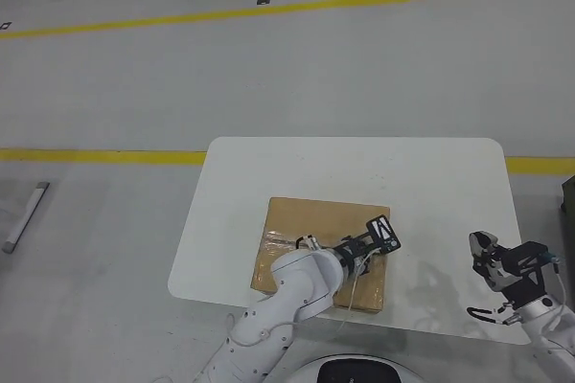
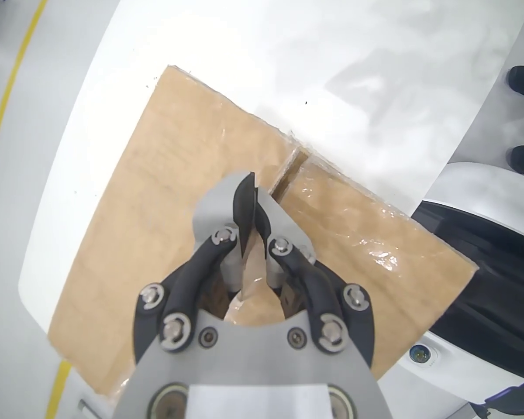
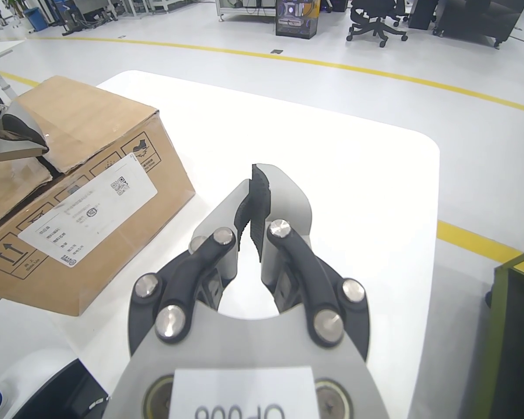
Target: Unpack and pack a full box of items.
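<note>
Peeling the tape off the cardboard box likely goes best pulled low along its seam. The left gripper jaws pinch it, while the right gripper jaws sit pressed together over the bench, frame's lower right.

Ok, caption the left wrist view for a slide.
Left gripper, fingers closed, over the taped seam of the cardboard box on the white table.

Bright, even overhead light is flooding the scene, washing the white bench beyond the left gripper almost featureless. Clear tape on the box just beside that gripper is throwing small glints. The yellow floor line far beyond the right gripper is bowing with wide-angle distortion.
</note>
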